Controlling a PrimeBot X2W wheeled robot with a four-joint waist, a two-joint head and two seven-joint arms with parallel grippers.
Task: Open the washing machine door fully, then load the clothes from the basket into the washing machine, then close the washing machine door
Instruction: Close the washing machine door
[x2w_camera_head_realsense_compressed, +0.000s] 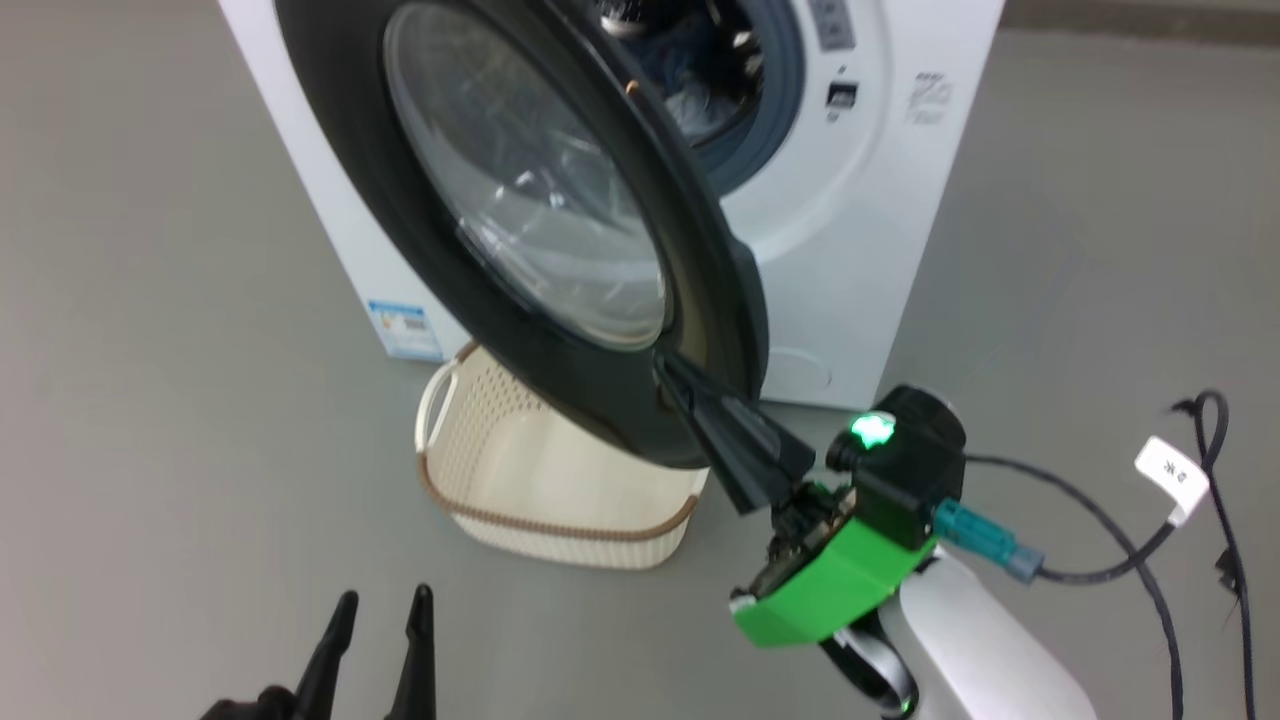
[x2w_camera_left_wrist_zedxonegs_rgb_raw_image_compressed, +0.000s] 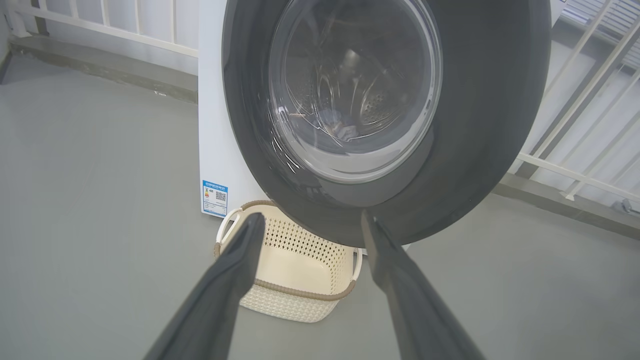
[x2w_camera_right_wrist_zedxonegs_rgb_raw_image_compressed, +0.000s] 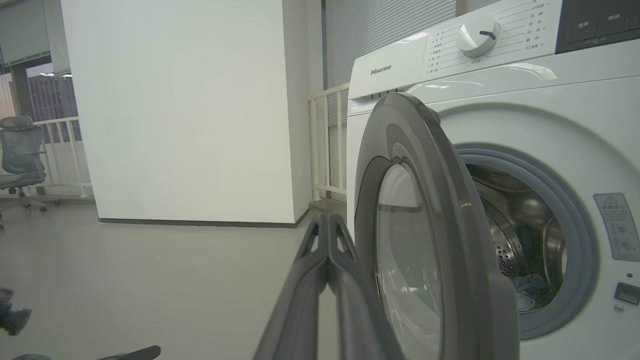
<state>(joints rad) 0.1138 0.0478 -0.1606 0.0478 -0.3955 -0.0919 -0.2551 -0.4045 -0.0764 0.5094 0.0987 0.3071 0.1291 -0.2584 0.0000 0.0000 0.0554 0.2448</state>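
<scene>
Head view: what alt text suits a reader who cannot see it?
The round black-rimmed door of a white washing machine stands half open, the shut right gripper at its lower rim. An empty cream basket sits beneath; the left gripper hangs open.

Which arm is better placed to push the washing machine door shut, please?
Probably the right: the right gripper, shut, sits at the rim of the washing machine door; the left gripper hangs open, apart.
</scene>
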